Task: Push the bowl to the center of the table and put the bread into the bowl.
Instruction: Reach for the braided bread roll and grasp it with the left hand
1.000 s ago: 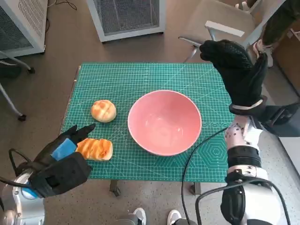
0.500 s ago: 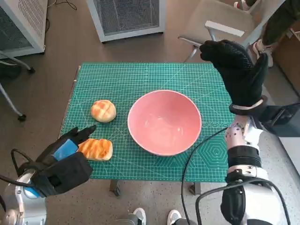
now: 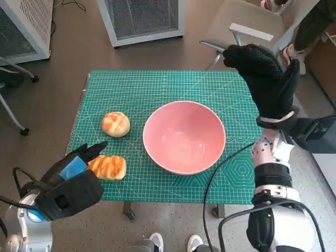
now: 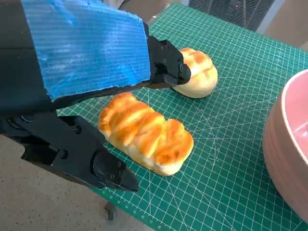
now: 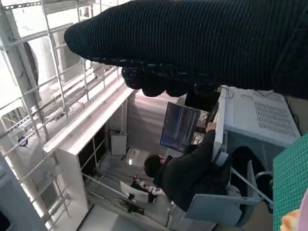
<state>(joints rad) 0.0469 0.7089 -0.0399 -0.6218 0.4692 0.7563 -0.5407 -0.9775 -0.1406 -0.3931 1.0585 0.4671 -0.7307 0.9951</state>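
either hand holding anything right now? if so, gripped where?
Nothing is held. The left hand has its fingers apart around the long bread, without a grip on it. The right hand is raised, empty.

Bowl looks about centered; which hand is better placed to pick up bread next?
Left. The left hand is open right beside the long bread loaf, fingers straddling it; the right hand is raised beyond the pink bowl.

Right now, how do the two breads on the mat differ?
The long loaf is oblong with orange-brown ridges running across it; the round bun is domed, paler, with a crosshatch top. The long loaf lies near the table's front edge, between the left hand's fingers but not gripped; the round bun sits farther back, untouched. Both are golden, rest on the green mat, left of the pink bowl.
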